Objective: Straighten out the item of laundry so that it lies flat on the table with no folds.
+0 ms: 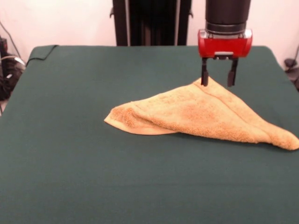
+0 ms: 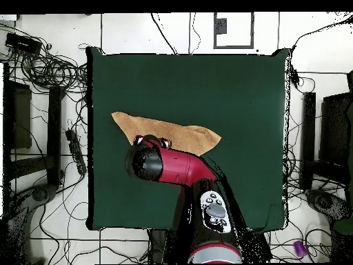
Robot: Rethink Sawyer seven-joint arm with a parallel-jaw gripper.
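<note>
The orange-tan towel [image 1: 201, 114] lies folded over itself into a rough triangle on the dark green table [image 1: 93, 163], right of centre in the front view. One layer overlaps another along the front edge. My gripper [image 1: 218, 77] hangs open just above the towel's far peak, its two black fingers [image 1: 204, 74] spread and nothing between them. From overhead, the towel [image 2: 176, 132] shows as a long wedge toward the table's left, and the red arm head [image 2: 148, 161] covers its near edge, hiding the fingers.
The green cloth [image 2: 234, 90] hangs over the table edges. Cables and dark equipment [image 2: 41, 69] crowd the floor on both sides of the table. A folded corner of cloth [image 1: 44, 50] sits at the far left.
</note>
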